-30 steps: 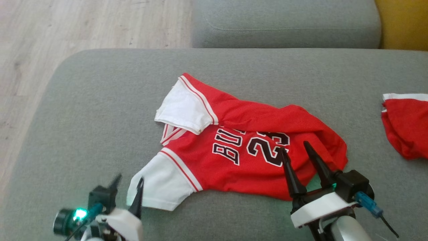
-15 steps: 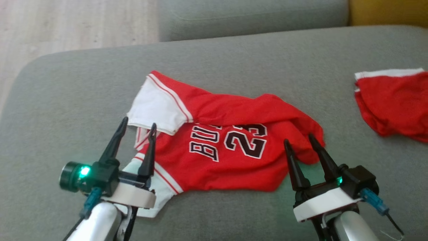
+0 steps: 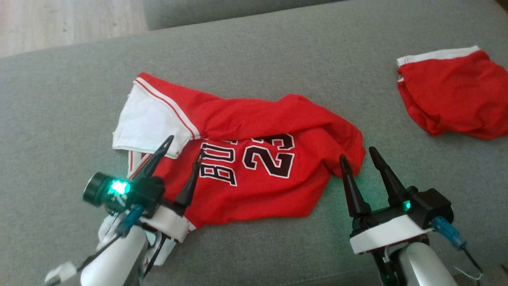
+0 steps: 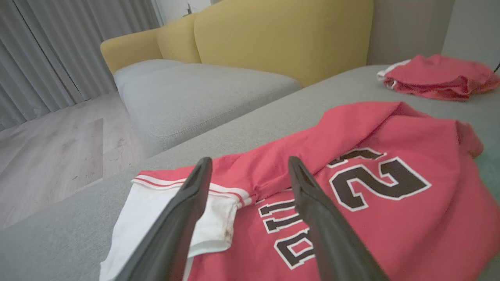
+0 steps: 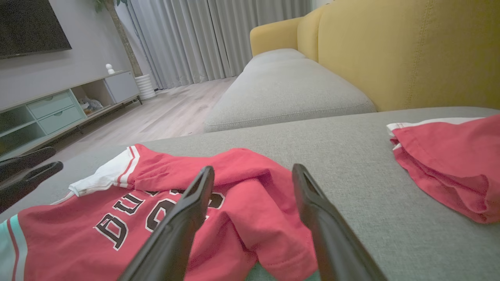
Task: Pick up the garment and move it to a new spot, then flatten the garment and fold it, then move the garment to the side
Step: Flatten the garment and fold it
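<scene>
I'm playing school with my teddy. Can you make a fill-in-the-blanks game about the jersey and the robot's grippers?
1. The number on the jersey is ____.
2. Its sleeve is ____ with red stripes.
3. The left gripper and the right gripper are both ____, holding nothing.
4. The jersey lies on a ____ cushion.

Missing words: 23; white; open; grey

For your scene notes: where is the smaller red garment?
Head view, upper right: the smaller red garment lies on the sofa, apart from the jersey.
</scene>
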### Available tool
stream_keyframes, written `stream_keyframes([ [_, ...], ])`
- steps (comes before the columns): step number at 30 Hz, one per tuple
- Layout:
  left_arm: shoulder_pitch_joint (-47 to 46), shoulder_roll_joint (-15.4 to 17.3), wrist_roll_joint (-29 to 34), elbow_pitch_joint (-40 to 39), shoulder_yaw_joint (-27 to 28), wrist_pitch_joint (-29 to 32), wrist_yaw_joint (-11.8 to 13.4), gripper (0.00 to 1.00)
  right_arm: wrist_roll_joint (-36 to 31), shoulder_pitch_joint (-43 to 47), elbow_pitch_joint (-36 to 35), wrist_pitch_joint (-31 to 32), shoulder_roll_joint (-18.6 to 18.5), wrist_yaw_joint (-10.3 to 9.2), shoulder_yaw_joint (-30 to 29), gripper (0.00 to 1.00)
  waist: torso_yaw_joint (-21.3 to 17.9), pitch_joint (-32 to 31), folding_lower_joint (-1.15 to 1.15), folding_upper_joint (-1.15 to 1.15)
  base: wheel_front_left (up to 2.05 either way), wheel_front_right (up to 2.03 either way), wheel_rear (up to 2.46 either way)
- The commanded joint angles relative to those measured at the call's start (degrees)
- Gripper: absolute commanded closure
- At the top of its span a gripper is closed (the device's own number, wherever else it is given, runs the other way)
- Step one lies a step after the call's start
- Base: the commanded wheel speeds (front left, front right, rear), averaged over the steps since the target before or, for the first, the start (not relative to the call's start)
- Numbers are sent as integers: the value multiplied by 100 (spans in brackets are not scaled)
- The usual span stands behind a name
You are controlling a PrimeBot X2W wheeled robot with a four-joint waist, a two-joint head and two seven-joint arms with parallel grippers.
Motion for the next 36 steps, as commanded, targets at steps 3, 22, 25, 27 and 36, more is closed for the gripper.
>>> stream_keyframes([
  [3, -582, 190, 260, 242, -54, 196, -172, 0, -37, -225, -205, -62, -12, -5, 132, 0, -97, 164, -1, 0, 0, 0, 0],
  [22, -1316, 186, 707, 1561, -257, 566, 252, 0, -2, -325, -183, -62, -12, -5, 87, 0, -194, 456, -1, 0, 0, 0, 0],
  [25, -1362, 162, 679, 1602, -258, 543, 256, 0, 3, -334, -172, -62, -12, -5, 86, 0, -192, 464, -1, 0, 0, 0, 0],
  [27, -1392, 152, 655, 1607, -265, 515, 233, 0, 9, -341, -164, -62, -12, -5, 94, 0, -197, 466, -1, 0, 0, 0, 0],
  [36, -1474, 128, 581, 1677, -308, 517, 200, 100, 42, -371, -122, -62, -12, -5, 114, 0, -212, 464, -1, 0, 0, 0, 0],
])
